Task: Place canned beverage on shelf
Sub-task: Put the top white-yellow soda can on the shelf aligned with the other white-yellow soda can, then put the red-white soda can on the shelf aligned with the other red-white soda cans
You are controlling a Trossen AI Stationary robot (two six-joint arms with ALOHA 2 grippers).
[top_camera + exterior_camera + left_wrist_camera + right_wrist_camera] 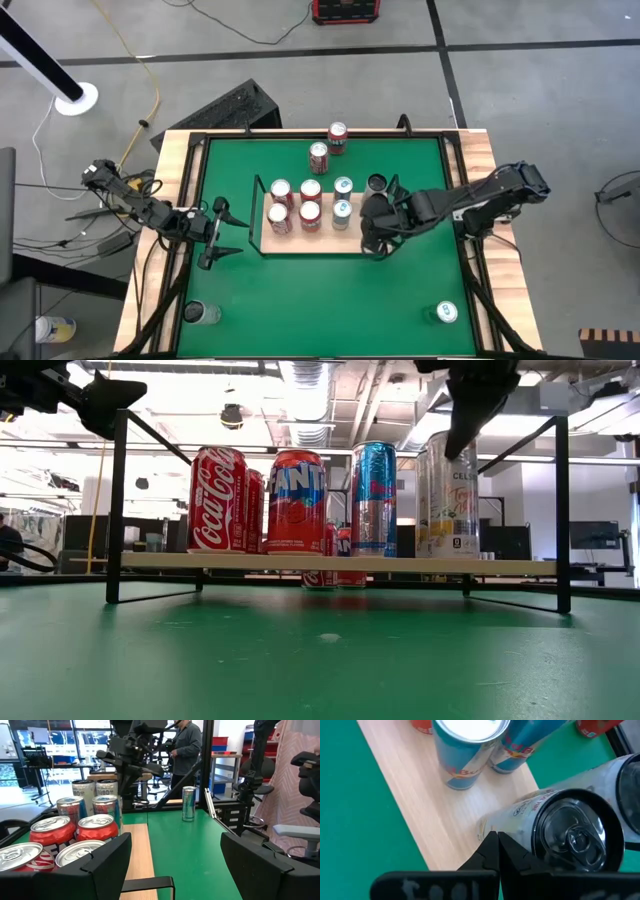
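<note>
High view: right gripper (376,243) over shelf (355,244) end, left gripper (222,232) wide, waiting beside. Low view: white can (448,500) standing on shelf. Right wrist view: fingers (492,851) pinched together, empty, beside can. Release apparently done; next, lifting clear without nudging it.

1. The right gripper (377,238) is hiding the shelf's (300,243) end from above.
2. The silver can (570,827) is running off the right wrist picture's edge.
3. The front red cans (25,857) are being cropped in the left wrist view.
</note>
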